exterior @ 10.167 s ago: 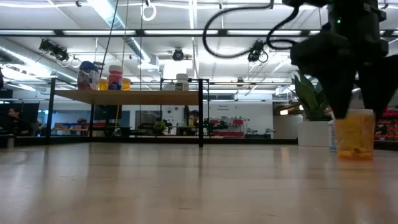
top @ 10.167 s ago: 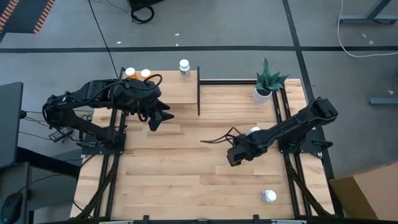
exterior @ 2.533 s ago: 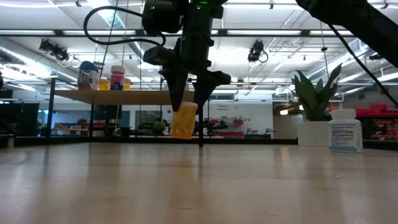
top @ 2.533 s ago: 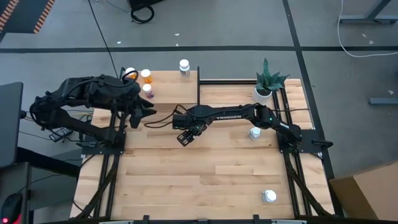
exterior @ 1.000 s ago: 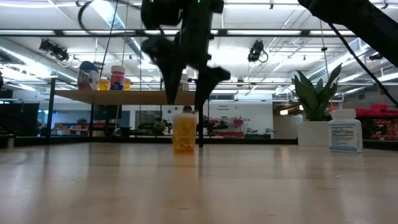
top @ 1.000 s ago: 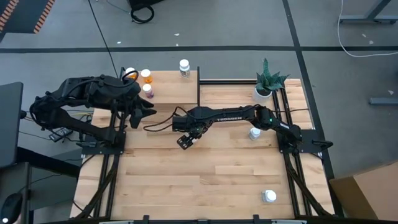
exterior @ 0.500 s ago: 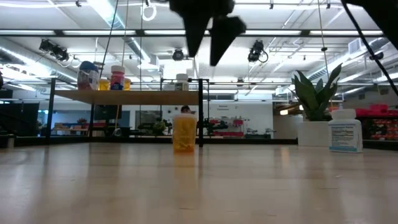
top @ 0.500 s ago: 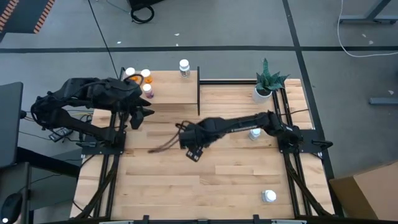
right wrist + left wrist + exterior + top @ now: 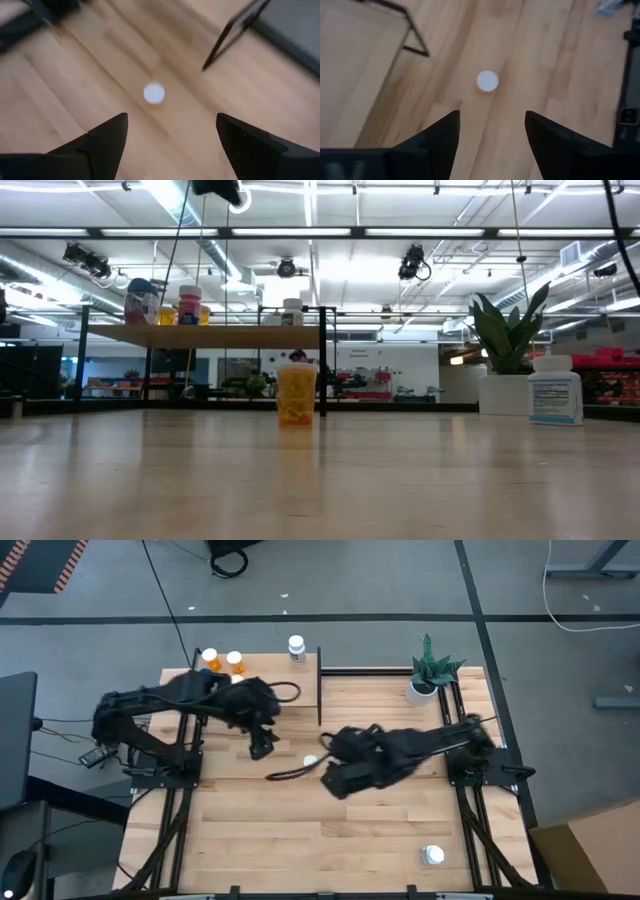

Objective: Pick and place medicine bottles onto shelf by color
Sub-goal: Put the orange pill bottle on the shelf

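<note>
Handover stage of sorting, with places given relative to the orange bottle (image 9: 296,393) standing upright on the surface (image 9: 300,830), near the shelf's inner leg.

Left of the bottle: the shelf (image 9: 200,335) carries a wider blue bottle (image 9: 141,301), a bottle with a pink label (image 9: 186,304), a small orange one beside it and a white one (image 9: 292,311) at the end nearest the standing bottle. The left end effector (image 9: 262,745) hangs above the surface just left of the bottle; in its wrist view the two fingers (image 9: 432,142) stand apart and grasp nothing, and the bottle's white cap (image 9: 487,81) lies ahead of the gap between them.

At the bottle: in the high view only its cap (image 9: 310,760) shows, between the two arms and touched by neither.

Right of the bottle: the right end effector (image 9: 335,780) is close by, fingers (image 9: 107,137) spread wide and empty, with the same cap (image 9: 154,93) ahead of them. Farther right stand a white bottle (image 9: 554,390) and a potted plant (image 9: 508,345); another white-capped bottle (image 9: 433,856) sits well apart at the near edge.

Judged step: the orange bottle is set down within the left arm's reach, awaiting pickup. The next move likely calls for the left end effector to descend around the bottle's body, close, and carry it to the orange group on the shelf while the right arm stays clear.
</note>
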{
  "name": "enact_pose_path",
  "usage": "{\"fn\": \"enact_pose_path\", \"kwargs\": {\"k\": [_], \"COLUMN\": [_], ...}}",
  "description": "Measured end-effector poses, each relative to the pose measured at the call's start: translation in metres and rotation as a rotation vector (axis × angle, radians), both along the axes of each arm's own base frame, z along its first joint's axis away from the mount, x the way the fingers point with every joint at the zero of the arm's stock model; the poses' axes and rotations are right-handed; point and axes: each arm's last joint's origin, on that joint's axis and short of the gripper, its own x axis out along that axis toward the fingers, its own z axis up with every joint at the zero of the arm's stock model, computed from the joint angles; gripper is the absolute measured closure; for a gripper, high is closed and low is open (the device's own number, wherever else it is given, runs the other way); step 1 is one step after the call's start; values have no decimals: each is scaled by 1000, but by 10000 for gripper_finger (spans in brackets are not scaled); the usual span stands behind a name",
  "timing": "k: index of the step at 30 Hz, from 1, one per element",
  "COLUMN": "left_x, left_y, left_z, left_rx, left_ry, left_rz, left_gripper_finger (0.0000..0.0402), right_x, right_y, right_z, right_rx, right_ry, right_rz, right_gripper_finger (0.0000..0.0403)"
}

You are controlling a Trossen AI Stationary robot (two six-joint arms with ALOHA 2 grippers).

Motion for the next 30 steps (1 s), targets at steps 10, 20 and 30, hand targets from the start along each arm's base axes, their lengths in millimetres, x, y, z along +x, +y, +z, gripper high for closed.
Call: {"fn": "enact_pose_path", "kwargs": {"k": [10, 20, 30], "left_x": [71, 125, 130], "left_y": [-6, -9, -24], "left_z": [-35, -120, -130], "left_rx": [31, -13, -11], "left_ry": [-70, 204, 230], "left_rz": [-277, -285, -233], "left_gripper_finger": [163, 132, 55], "right_x": [-87, -132, -133], "right_y": [3, -4, -4], "right_z": [79, 108, 108], "right_rx": [-135, -144, -232], "right_ry": [-257, -314, -263], "right_rz": [100, 223, 312], "right_gripper_finger": [91, 91, 91]}}
